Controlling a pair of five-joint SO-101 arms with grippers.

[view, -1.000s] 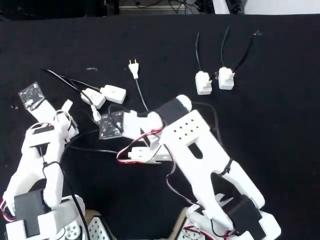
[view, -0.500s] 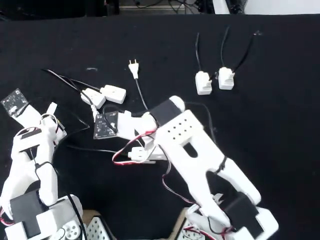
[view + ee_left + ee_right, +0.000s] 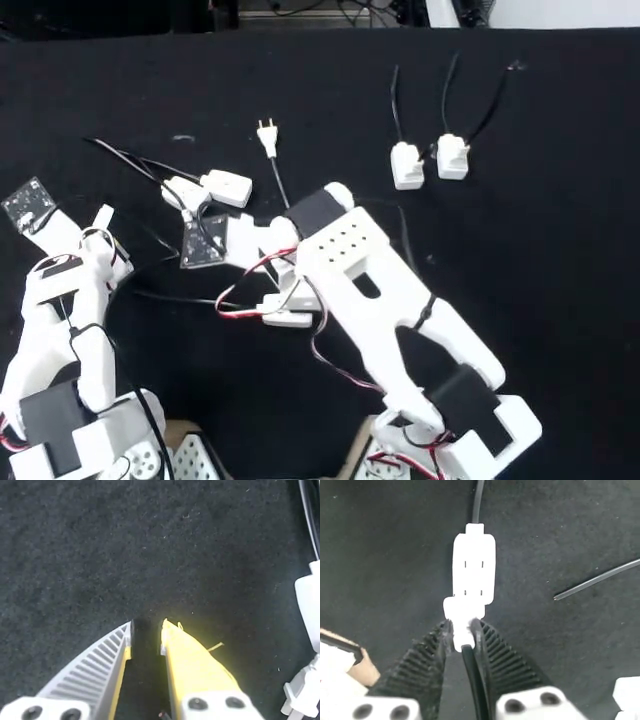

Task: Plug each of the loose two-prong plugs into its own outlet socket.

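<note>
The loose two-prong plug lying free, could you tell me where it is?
In the high view the loose plug lies toward the far middle of the table, between the white socket on its left and the white block on its right.

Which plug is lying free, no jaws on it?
The far plug, prongs bare and unplugged; the near plug is held by the right gripper.

5 outlet sockets (image 3: 229, 187) (image 3: 185, 190) (image 3: 406, 165) (image 3: 452, 157), 2 two-prong plugs (image 3: 266, 130) (image 3: 462, 627), 2 arms (image 3: 60, 320) (image 3: 380, 290).
</note>
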